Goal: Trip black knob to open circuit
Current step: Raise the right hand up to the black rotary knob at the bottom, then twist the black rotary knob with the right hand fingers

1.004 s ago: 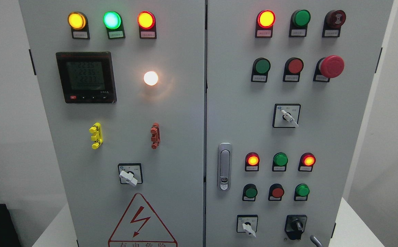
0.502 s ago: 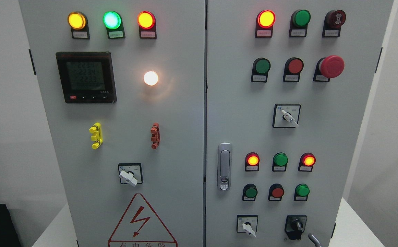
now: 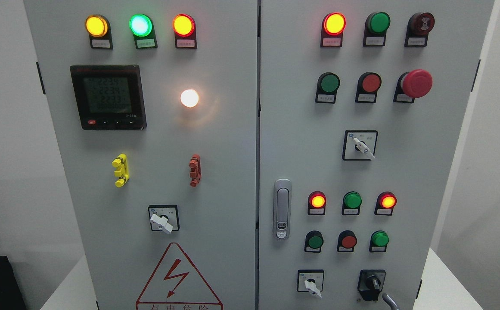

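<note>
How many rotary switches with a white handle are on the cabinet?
3: one on the left door above the warning triangle, one on the right door under the red mushroom button, one at the bottom beside the black knob. None seems hidden.

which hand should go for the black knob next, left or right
Right, probably. The black knob sits low on the cabinet's right door, and a grey cable-like piece, perhaps part of the right arm, shows just beside it at the bottom edge. Neither hand is clearly visible.
</note>
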